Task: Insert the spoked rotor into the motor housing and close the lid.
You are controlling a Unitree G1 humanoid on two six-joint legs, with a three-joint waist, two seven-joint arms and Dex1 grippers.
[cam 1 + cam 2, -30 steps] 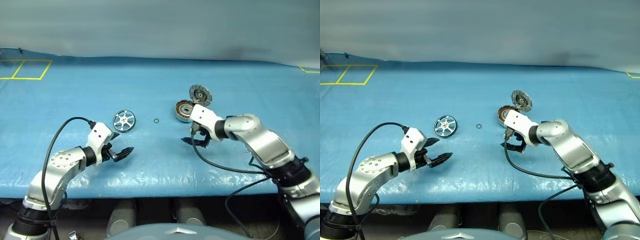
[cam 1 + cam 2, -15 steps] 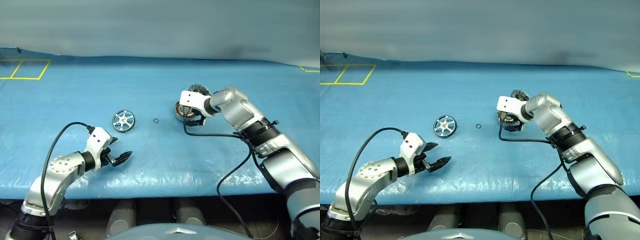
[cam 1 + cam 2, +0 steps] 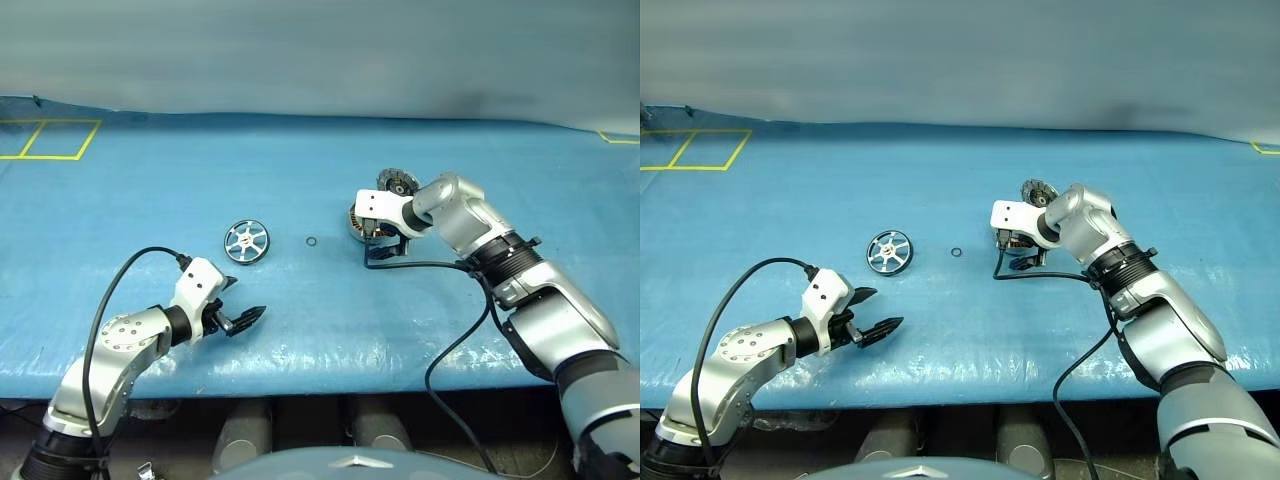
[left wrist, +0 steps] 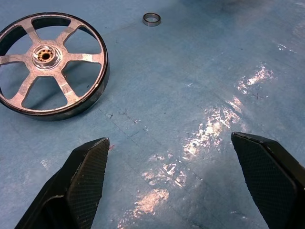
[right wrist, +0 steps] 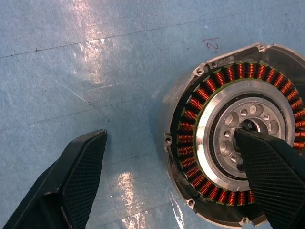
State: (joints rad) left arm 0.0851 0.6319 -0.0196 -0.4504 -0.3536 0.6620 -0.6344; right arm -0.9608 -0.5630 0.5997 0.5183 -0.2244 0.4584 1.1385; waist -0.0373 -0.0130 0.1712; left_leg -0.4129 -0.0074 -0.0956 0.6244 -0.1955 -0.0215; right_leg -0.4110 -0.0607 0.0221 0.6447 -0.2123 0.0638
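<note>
Right end effector (image 5: 171, 176) moved down over the grey copper-wound motor housing (image 5: 228, 143), fingers spread like the left's (image 4: 183, 183); silver six-spoked rotor (image 3: 247, 241) still loose on blue tabletop (image 3: 300, 320), lid (image 3: 397, 182) open.

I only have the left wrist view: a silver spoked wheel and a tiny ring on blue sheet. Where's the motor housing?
Observer: The round grey metal motor housing with copper windings lies to the right of the tiny ring, on the blue sheet.
Operator: Is its lid shut?
Observer: No, the round grey lid stands raised behind the housing.
Operator: Where's the right hand?
Observer: The right hand is open over the housing, one finger above the silver centre bearing.
</note>
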